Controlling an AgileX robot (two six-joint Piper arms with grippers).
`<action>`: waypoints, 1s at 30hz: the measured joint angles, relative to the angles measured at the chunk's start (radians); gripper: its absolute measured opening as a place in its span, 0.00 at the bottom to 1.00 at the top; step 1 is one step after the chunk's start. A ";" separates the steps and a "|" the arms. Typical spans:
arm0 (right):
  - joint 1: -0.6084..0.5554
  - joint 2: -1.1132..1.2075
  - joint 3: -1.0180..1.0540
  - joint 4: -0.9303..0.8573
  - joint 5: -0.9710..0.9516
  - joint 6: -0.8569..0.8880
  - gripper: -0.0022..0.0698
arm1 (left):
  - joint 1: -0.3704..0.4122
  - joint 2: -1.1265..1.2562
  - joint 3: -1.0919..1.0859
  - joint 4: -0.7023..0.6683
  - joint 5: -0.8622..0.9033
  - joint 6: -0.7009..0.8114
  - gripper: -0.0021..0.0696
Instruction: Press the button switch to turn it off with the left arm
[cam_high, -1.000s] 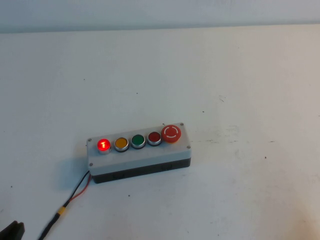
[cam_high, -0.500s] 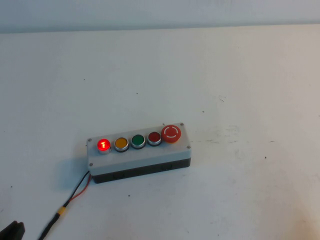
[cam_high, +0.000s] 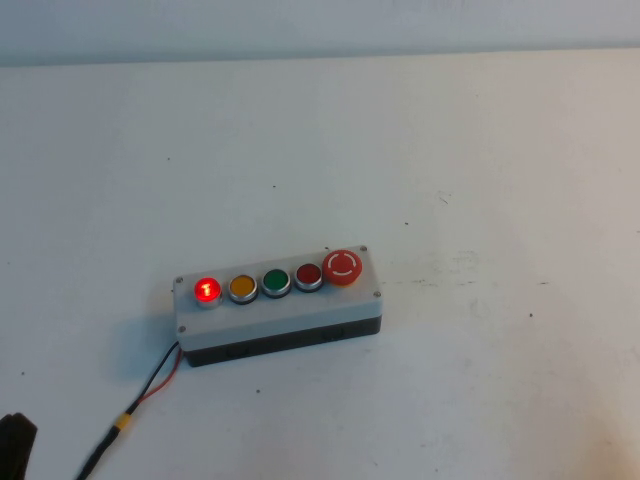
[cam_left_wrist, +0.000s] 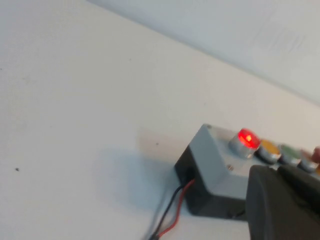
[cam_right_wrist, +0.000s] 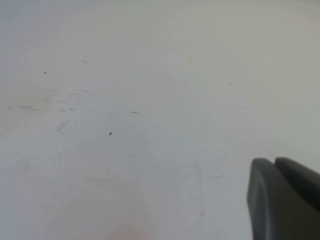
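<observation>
The button switch (cam_high: 207, 290) is the small round red button, lit, at the left end of the grey box (cam_high: 290, 308) on the white table. In the left wrist view the switch (cam_left_wrist: 246, 138) glows on the box's near end (cam_left_wrist: 212, 160). My left gripper (cam_high: 14, 445) is a black shape at the high view's bottom-left corner, well short of the box. In its wrist view the left gripper (cam_left_wrist: 278, 172) is shut and empty, beside the box. My right gripper (cam_right_wrist: 275, 162) is shut and empty over bare table; it is out of the high view.
Along the box stand a yellow button (cam_high: 242, 287), a green button (cam_high: 276, 282), a darker red button (cam_high: 308, 275) and a big red mushroom button (cam_high: 342, 266). A red and black cable (cam_high: 150, 385) runs from the box's left end toward the front-left.
The black left gripper at the bottom-left corner has shifted slightly and shows as a blunter shape. The box and buttons have not moved; the switch stays lit.
</observation>
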 joint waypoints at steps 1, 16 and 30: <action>0.000 0.000 0.000 0.000 0.000 0.000 0.01 | 0.000 0.000 0.000 -0.002 -0.021 -0.065 0.03; 0.000 0.000 0.000 0.000 0.000 0.000 0.01 | 0.000 0.208 -0.371 0.110 0.340 -0.194 0.03; 0.000 0.000 0.000 0.000 0.000 0.000 0.01 | 0.000 1.062 -1.044 -0.057 0.917 0.367 0.03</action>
